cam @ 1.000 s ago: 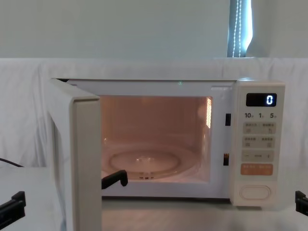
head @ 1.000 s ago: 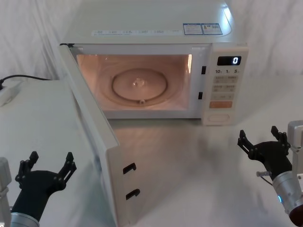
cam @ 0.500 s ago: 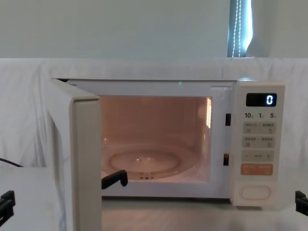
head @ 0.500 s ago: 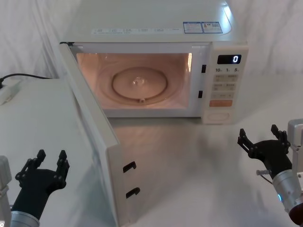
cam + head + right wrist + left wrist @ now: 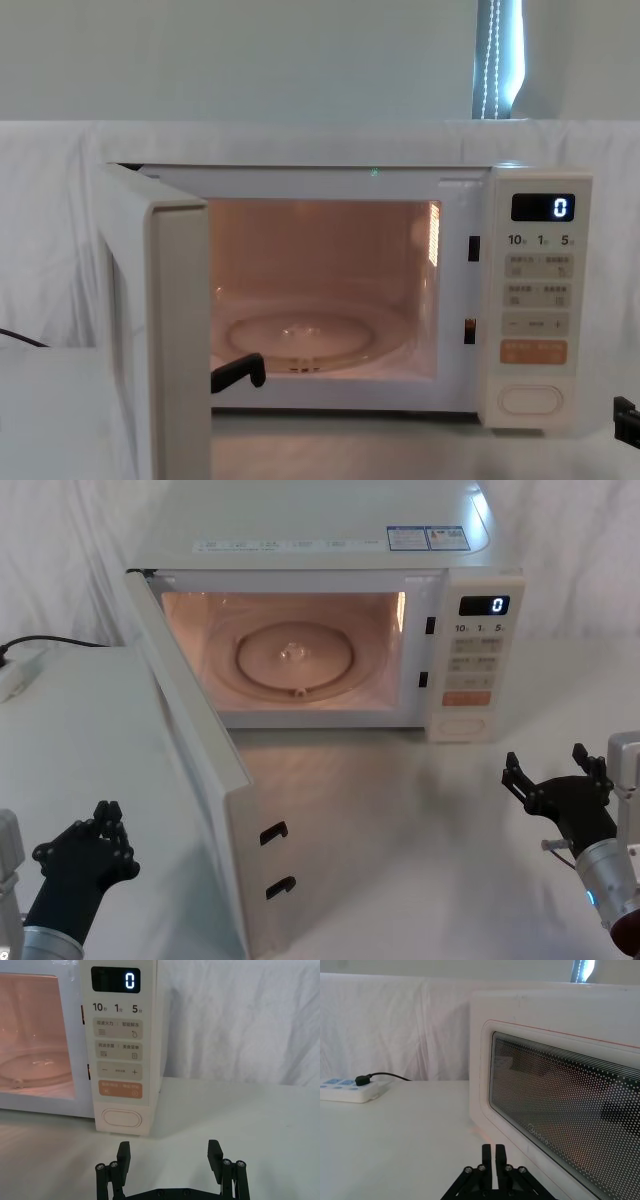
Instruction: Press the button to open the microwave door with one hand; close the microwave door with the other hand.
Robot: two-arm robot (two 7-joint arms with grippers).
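The cream microwave (image 5: 320, 550) stands at the back of the table with its lit cavity showing. Its door (image 5: 190, 770) is swung wide open toward the left; the left wrist view shows the outer face with the dark window (image 5: 560, 1110). The wide cream button (image 5: 461, 723) sits lowest on the panel, also clear as the button (image 5: 121, 1120) in the right wrist view. My left gripper (image 5: 108, 815) hovers low at the front left, outside the door and apart from it, fingers (image 5: 493, 1149) pressed together on nothing. My right gripper (image 5: 555, 770) hangs open at the front right, short of the panel.
A white power strip (image 5: 15, 675) with a black cable lies at the far left. Two black latch hooks (image 5: 273, 835) stick out of the door's free edge. A glass turntable (image 5: 295, 658) sits inside the cavity. White cloth hangs behind the table.
My left gripper's fingers have come together from wide open to shut, staying in about the same place. The right arm and the door have not moved.
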